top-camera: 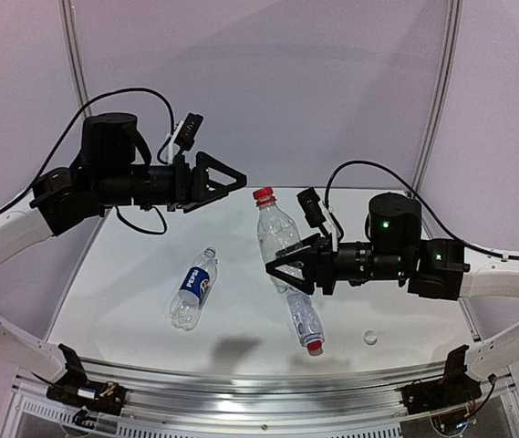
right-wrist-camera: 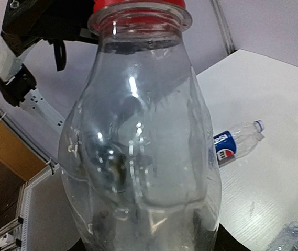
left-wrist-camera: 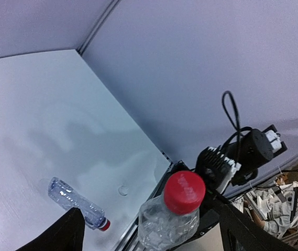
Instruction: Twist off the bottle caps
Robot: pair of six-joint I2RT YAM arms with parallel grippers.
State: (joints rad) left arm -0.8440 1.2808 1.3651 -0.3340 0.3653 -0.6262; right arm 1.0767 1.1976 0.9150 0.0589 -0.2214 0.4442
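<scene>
While the right gripper point(top-camera: 285, 266) pinches the clear bottle point(top-camera: 275, 233) in the centre of the frame, the left gripper point(top-camera: 239, 181) stands spread beside its red cap point(top-camera: 264, 193); the bottle looks light and crushable; the cap's rim seems the best hold.

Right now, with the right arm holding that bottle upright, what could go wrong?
1. The red cap is on the held bottle, but the left gripper stands open short of it, not around it; closing there may miss.
2. The right gripper grips low on the thin body; twisting the top could tilt or spin it.
3. Another bottle lies close by; a drop could hit it.
</scene>
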